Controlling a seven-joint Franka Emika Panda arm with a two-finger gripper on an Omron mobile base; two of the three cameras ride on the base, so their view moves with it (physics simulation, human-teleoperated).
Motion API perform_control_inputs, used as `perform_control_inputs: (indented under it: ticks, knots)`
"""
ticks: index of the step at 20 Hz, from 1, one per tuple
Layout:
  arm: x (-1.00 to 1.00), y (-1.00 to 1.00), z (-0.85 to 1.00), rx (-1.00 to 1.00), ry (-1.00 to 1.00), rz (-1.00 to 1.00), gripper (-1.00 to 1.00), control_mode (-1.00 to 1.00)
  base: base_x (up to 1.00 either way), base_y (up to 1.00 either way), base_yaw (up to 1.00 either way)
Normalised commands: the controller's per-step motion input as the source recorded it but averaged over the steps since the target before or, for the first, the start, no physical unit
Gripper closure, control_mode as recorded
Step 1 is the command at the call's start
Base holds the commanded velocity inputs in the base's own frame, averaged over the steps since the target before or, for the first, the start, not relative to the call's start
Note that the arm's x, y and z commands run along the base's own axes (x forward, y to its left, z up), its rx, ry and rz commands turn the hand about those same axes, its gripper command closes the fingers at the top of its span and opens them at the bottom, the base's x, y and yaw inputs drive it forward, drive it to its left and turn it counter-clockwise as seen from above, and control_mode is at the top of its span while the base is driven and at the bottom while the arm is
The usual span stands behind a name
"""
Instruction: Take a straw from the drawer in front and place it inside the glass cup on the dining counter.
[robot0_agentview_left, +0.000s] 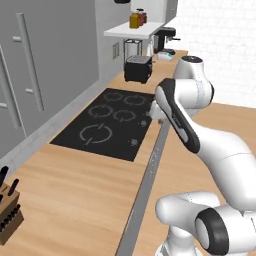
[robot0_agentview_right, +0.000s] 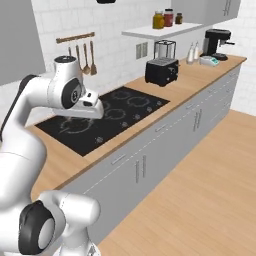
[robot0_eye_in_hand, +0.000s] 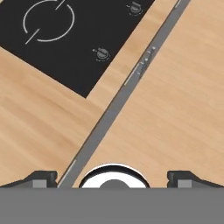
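Hand view: gripper (robot0_eye_in_hand: 112, 179) held wide, nothing grasped; cooktop (robot0_eye_in_hand: 65, 35) at 11 o'clock.
Straw: judged light, slippery; mid-shaft grip advised.

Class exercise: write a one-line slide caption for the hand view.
Open tool looks straight down past the wood worktop edge, black cooktop upper left, grey cabinet fronts running diagonally.

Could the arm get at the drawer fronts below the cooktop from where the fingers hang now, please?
Probably yes. The open fingers hang above the counter's front edge, beside the cooktop, and nothing stands before the drawer fronts. All are shut, so one must be pulled open first.
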Motion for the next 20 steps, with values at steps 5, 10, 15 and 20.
perform_control_inputs:
  ticks: [5, 10, 15, 20]
  knots:
    - [0.07, -0.10, -0.52, 0.10, 0.05, -0.03, -1.00, -1.00, 0.00, 0.00, 0.00]
    - [0.08, -0.66, -0.86, 0.28, 0.00, -0.04, -1.00, -1.00, 0.00, 0.00, 0.00]
    - [0.00, -0.70, -0.81, 0.31, -0.01, -0.01, -1.00, -1.00, 0.00, 0.00, 0.00]
    - [0.00, -0.39, -0.72, 0.23, -0.01, -0.02, -1.00, -1.00, 0.00, 0.00, 0.00]
